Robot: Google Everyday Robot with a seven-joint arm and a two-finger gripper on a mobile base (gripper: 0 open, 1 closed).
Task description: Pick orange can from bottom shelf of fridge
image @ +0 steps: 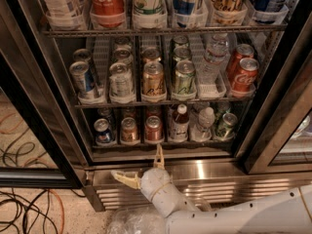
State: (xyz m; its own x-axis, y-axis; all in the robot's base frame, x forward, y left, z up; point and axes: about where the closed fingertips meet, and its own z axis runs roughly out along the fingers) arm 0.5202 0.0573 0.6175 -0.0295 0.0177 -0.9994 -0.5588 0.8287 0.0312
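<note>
The fridge [220, 172] is standing with its front open to the camera view, black door frames running down both sides and a ribbed steel base showing along the bottom. The orange can [129, 129] is sitting upright at the front of the bottom shelf [165, 144], in the 2nd lane from the left. A blue can [103, 131] is standing just beside it on the left, and a redder can [153, 128] is standing just beside it on the right. Further right on the same shelf, a bottle with a white cap [179, 123], a clear water bottle [202, 125] and a green can [225, 126] are lining up in their own lanes.

The gripper [135, 161] is hovering below the bottom shelf, in front of the steel base and well short of the cans. Its jaws are spreading wide and holding nothing: 1 cream finger is pointing left along the base, and the other is pointing up, its tip reaching the lower edge of the shelf opening beneath the redder can. The white arm [234, 217] is coming in from the lower right corner.

On the middle shelf [97, 104] above, 6 lanes are carrying silver, gold, green and red cans and clear bottles. Dark cables [24, 213] are lying on the floor at the lower left.
</note>
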